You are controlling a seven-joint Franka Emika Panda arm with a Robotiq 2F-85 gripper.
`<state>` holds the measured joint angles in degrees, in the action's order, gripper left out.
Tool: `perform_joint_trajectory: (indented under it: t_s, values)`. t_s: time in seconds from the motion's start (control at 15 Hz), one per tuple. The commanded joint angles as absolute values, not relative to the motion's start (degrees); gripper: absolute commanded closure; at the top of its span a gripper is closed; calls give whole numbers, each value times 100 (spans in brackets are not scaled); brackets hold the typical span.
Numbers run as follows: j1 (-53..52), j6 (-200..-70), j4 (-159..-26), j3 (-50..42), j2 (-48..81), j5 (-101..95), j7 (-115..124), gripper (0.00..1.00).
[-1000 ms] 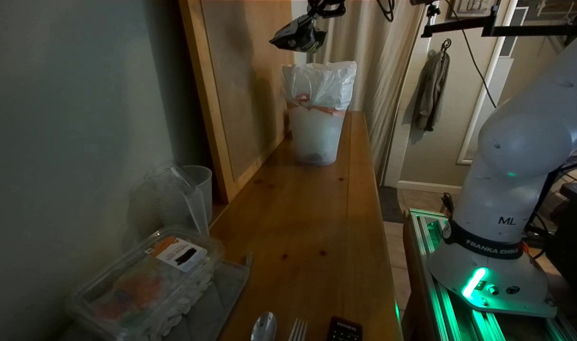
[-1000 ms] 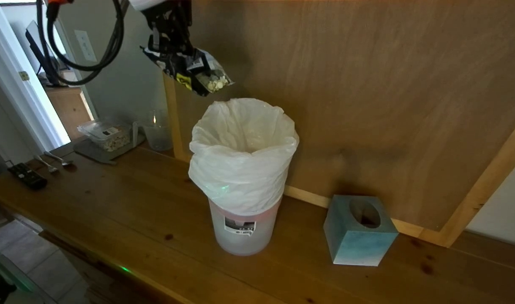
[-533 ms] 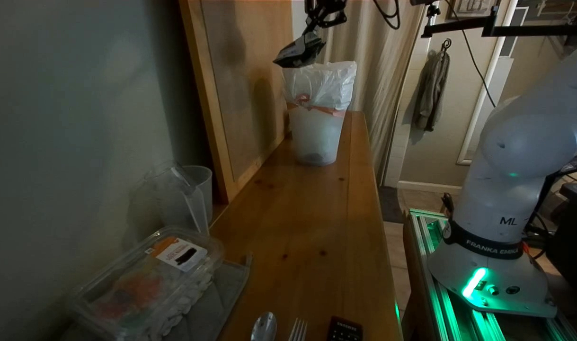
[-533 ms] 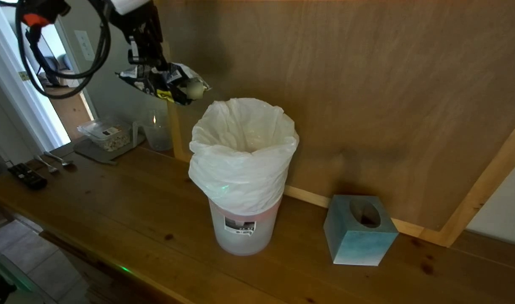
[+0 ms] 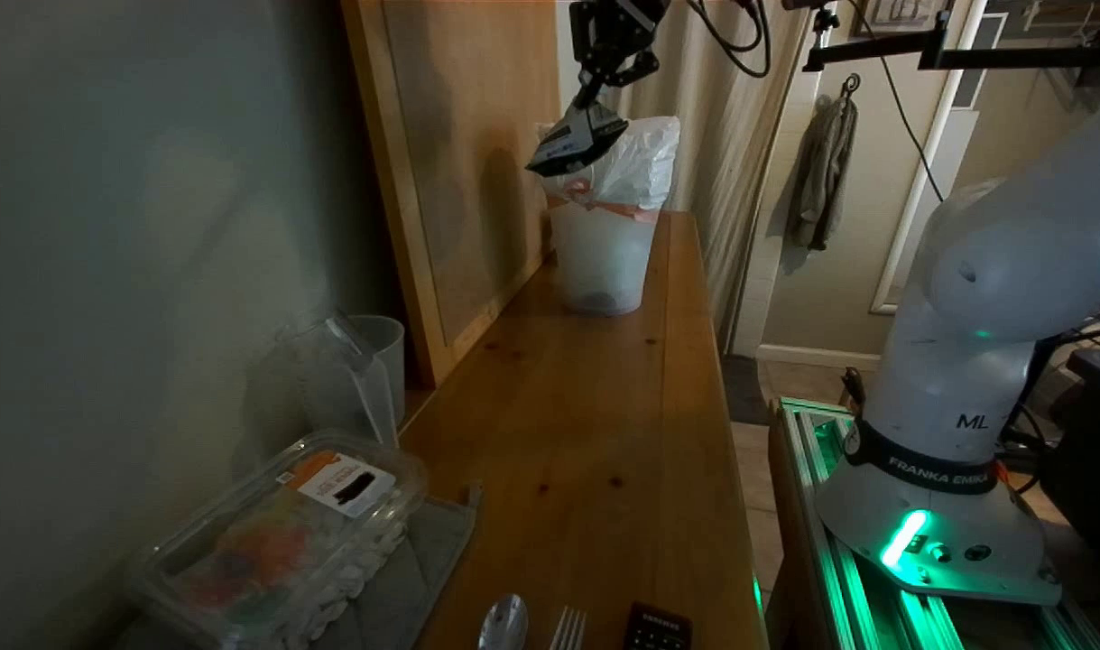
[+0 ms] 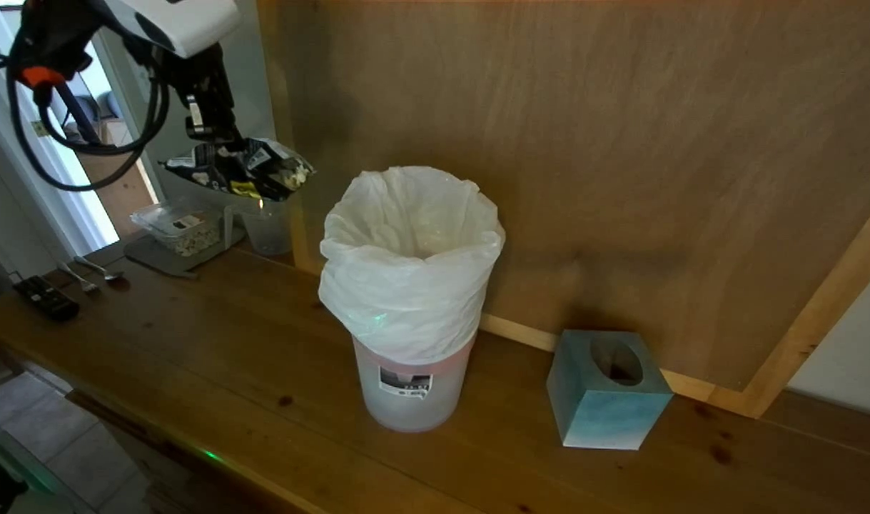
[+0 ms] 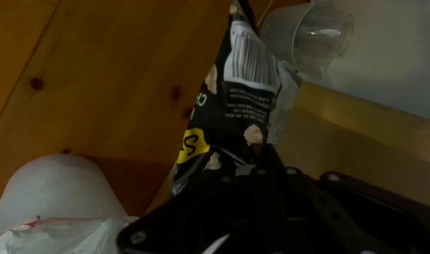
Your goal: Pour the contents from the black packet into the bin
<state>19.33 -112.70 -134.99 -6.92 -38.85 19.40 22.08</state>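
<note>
We see smooth, knotty, softly glossy wood on the bench (image 6: 220,350) and duller wood in the panel (image 6: 584,164) along its back edge. The bin (image 5: 604,262) is matt translucent plastic, its liner (image 6: 410,300) thin, crinkled plastic. The black packet (image 7: 236,106) looks like creased film with a slight sheen. Near a short edge, the spoon (image 5: 503,623) and fork (image 5: 568,630) are shiny metal.

In an exterior view, a round whitish plastic bin (image 6: 442,392) on the brown wooden table (image 6: 249,335); to its right, a blue cuboid tissue box (image 6: 609,414); to its left, apart, a rectangular black crinkly packet (image 6: 255,173) in the black gripper (image 6: 229,146); far and left, a flat clear plastic box (image 6: 172,227).
</note>
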Motion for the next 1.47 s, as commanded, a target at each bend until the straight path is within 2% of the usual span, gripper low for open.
perform_joint_trajectory:
  t_s: [0.0,0.87,1.4]
  values:
    - [1841,-11276,-13490,-761,-3890,1883,2245,99]
    - [1001,-10639,-14253,-71,-4057,1562,1595,100]
    - [584,-11408,-15107,362,-3888,942,1127,100]
